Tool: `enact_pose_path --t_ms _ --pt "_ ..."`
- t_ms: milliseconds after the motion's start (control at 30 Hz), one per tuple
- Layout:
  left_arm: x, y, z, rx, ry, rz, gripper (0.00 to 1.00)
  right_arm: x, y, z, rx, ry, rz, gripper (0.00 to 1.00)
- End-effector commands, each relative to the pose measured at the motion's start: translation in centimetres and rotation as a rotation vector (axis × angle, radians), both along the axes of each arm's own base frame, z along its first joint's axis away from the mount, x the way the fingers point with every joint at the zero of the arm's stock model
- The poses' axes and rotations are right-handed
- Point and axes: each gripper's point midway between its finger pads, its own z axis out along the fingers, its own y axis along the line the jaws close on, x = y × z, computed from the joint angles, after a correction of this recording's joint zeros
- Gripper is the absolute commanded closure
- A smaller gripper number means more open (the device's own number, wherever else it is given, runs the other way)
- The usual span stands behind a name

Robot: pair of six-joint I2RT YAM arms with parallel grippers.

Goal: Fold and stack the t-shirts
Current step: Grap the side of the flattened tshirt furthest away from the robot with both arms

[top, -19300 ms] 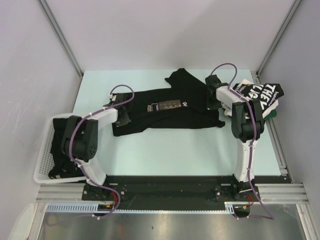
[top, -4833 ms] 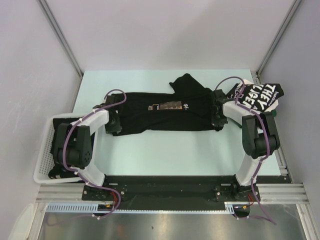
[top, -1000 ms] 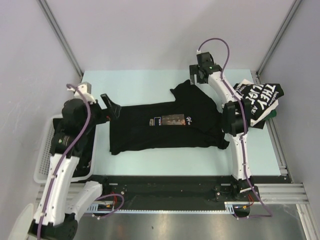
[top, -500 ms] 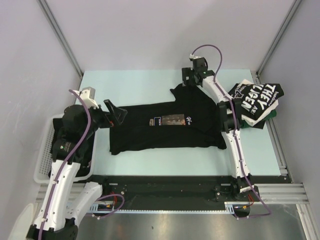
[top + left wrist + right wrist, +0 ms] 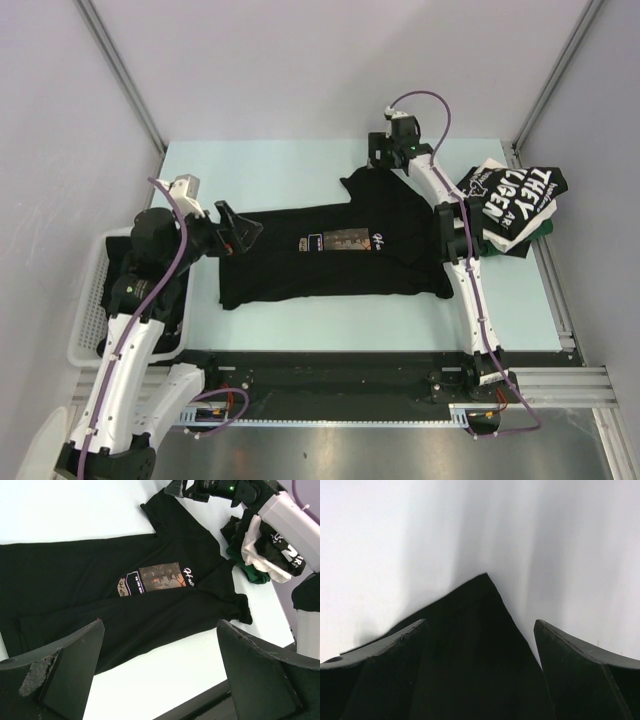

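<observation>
Step in hand: looks like the start of a sleeve fold, with the right arm lining up on the loose sleeve.
Shirt in play: the black t-shirt (image 5: 330,255) lies spread across the middle of the top view on the table (image 5: 300,165), chest print (image 5: 340,240) facing up.
Sleeve: its pointed sleeve tip (image 5: 482,582) pokes toward the upper centre, flat on the table.
Right gripper (image 5: 385,155): over that tip at upper centre. Jaws apart either side of it, nothing pinched yet.
Left gripper (image 5: 235,232): hovering at the shirt's left end, jaws wide, holding nothing.
Waiting pile: the lettered t-shirt (image 5: 515,195) sits bunched at the right edge, touching nothing in play.
Basket (image 5: 85,320): lower left, dark cloth inside.
Next move: I'd say drop onto the tip, pinch only the top layer, then carry it inward over the body without dragging the whole shirt.
</observation>
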Motion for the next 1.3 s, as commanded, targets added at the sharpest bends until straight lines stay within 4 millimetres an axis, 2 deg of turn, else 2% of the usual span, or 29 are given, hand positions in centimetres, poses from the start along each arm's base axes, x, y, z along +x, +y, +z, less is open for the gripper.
enact_pose_path --t_ms 0,333,500,700,800,833,933,1100,1200,1267 --pt "-0.1 -0.1 1.6 0.005 -0.071 -0.011 0.00 1.6 0.6 1.6 0.074 -0.064 -0.002 0.09" --pt "-0.1 -0.4 0.9 -0.003 -0.040 -0.030 0.00 1.2 0.9 0.0 0.153 -0.006 0.000 0.13" --pt "-0.4 -0.5 0.6 -0.007 -0.026 -0.033 0.01 0.9 1.4 -1.1 0.199 0.025 0.015 0.11" --pt "-0.9 0.1 0.1 -0.001 -0.014 -0.004 0.01 1.0 2.1 -1.4 0.262 0.036 0.021 0.16" --pt "-1.1 0.1 0.0 -0.009 -0.013 0.002 0.00 1.1 2.3 -1.4 0.285 0.038 0.021 0.25" --pt "-1.1 0.2 -0.1 -0.008 -0.011 0.005 0.00 1.1 2.3 -1.6 0.293 0.042 0.019 0.33" --pt "-1.1 0.1 -0.3 -0.008 -0.002 0.004 0.00 1.0 2.3 -1.8 0.323 0.056 0.021 0.51" --pt "-0.9 0.0 -0.7 -0.011 0.008 0.004 0.00 0.8 2.4 -2.0 0.334 0.070 0.025 0.59" --pt "-0.9 0.0 -0.9 -0.013 0.013 0.005 0.00 0.7 2.2 -2.1 0.332 0.075 0.028 0.69" --pt "-0.8 -0.1 -1.0 -0.014 0.016 0.001 0.00 0.7 2.1 -2.1 0.336 0.080 0.026 0.79"
